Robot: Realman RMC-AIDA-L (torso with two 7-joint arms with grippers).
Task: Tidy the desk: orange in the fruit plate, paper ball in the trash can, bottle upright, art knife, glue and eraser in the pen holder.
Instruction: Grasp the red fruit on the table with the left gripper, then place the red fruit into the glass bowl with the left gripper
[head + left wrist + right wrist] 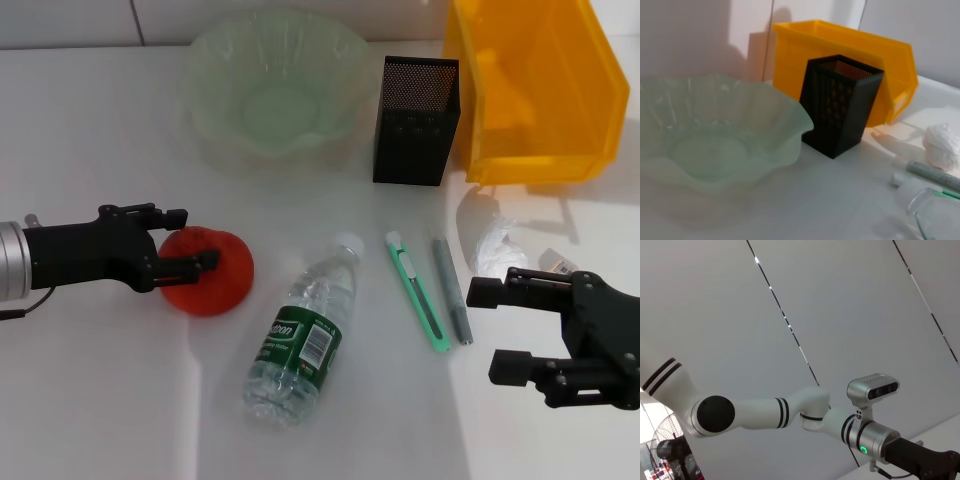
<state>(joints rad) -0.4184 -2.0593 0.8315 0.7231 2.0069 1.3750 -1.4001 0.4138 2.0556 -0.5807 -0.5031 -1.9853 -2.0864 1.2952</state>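
The orange (222, 280) lies on the white table at the left. My left gripper (200, 237) is open at it, one finger beyond its far side and one over its top. A clear bottle (300, 335) with a green label lies on its side in the middle. To its right lie the green art knife (418, 292) and the grey glue stick (451, 290), side by side. The paper ball (495, 248) and a small white eraser (558, 263) lie further right. My right gripper (498, 330) is open and empty just in front of the paper ball.
The pale green fruit plate (205, 130) stands at the back, the black mesh pen holder (415, 120) to its right, and the yellow bin (535, 85) at the back right. The left wrist view shows the plate (790, 120), holder (840, 105), bin (840, 55) and paper ball (942, 145).
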